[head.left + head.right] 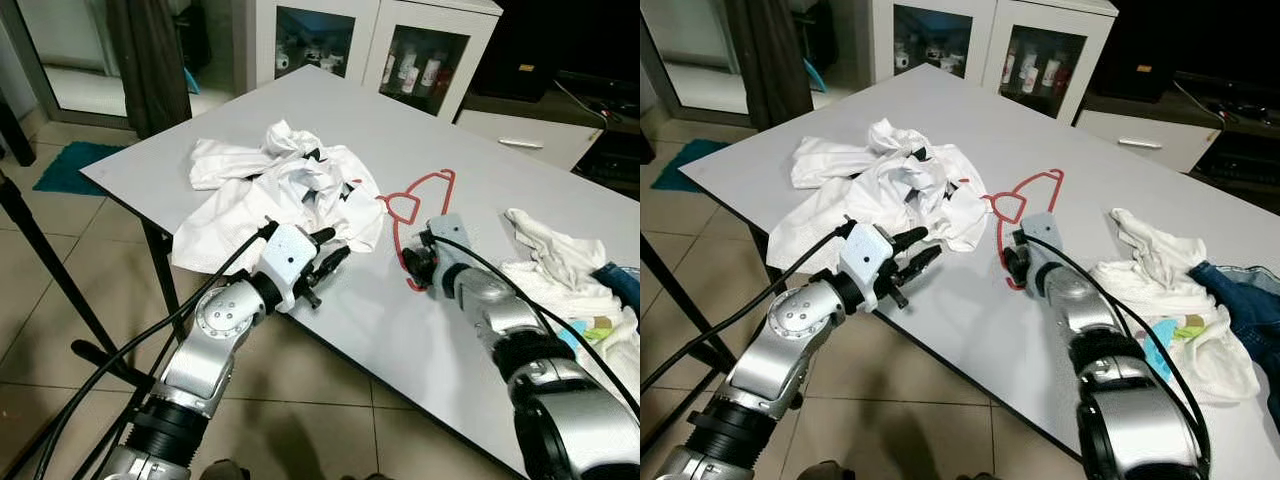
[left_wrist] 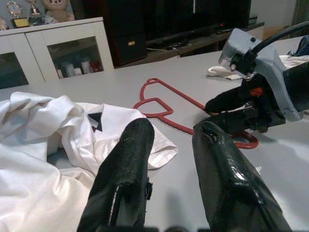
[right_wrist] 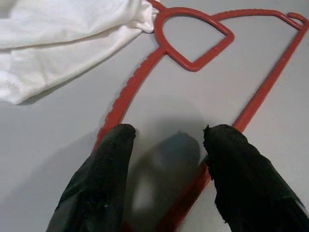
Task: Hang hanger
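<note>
Flat on the white worktop [image 1: 350, 130] lies the thin red plastic hanger [image 1: 428, 187], its hook end running in under the edge of the crumpled white shirt with black trim [image 1: 280, 195], its far end reaching toward the robot. The right gripper [image 1: 420, 262] is down over that near end, fingers parted, one black finger [image 3: 99, 186] to either side of the narrow end where the two red bars converge; it has hold of nothing yet, and the pads look to be at or close to the surface. The left gripper [image 1: 330, 252] hovers just beside the shirt's hem, fingers also apart and empty. Off to the right sit a heap of white cloths [image 1: 560, 265] and some blue denim [image 1: 1245, 300].

The risk I see is the hanger's thinness: lying flush on a smooth top, it may skid or pivot away as the fingers close, or be pinched by one bar only and swing. Its hook could also snag the shirt's edge and drag fabric along when lifted.
</note>
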You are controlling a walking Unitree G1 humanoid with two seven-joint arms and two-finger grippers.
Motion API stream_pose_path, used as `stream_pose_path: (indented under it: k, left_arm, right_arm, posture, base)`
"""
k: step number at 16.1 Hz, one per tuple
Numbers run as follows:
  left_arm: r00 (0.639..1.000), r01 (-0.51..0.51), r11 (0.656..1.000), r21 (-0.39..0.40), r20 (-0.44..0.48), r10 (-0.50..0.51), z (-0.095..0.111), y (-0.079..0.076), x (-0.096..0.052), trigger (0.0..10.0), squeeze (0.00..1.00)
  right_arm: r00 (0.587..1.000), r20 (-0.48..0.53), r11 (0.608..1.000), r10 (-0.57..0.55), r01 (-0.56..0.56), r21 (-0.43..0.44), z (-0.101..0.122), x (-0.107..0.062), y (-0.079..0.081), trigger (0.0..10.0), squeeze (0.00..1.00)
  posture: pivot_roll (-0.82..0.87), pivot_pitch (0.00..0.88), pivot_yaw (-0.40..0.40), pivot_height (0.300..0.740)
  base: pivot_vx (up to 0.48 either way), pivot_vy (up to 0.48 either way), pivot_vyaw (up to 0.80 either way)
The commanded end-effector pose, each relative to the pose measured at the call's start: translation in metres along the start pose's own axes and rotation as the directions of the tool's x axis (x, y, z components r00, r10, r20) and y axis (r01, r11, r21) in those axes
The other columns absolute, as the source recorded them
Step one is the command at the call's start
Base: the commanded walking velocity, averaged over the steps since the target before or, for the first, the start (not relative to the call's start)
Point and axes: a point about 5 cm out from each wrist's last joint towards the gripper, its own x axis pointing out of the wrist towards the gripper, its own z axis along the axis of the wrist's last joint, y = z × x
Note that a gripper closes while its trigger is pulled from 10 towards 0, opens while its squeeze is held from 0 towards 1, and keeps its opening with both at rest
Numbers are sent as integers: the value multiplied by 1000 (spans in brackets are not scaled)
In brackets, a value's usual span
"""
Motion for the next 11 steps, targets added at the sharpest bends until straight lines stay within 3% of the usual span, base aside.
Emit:
stream_pose_path:
  k: [1,3,7,11]
  left_arm:
    - [1000,16,1000,14,7,-16,4,-4,2,10000,0]
    - [1000,20,1000,12,9,-20,4,-5,3,10000,0]
    - [999,29,1000,11,17,-30,5,-7,8,10000,0]
    - [999,38,999,14,19,-38,5,-7,10,10000,0]
  right_arm:
    - [990,-141,1000,20,-20,3,-33,-8,-3,10000,0]
    - [993,-118,1000,30,-30,2,-31,-17,-11,10000,0]
    - [994,-78,997,78,-79,-12,-23,-34,-10,10000,0]
    - [975,-63,976,212,-214,-26,-15,-58,7,10000,0]
  posture:
    - [41,65,-126,723]
    - [26,60,-127,723]
    - [11,53,-122,723]
    - [7,46,-111,723]
  base:
    - [0,0,0]
    - [0,0,0]
    - [0,0,0]
    - [0,0,0]
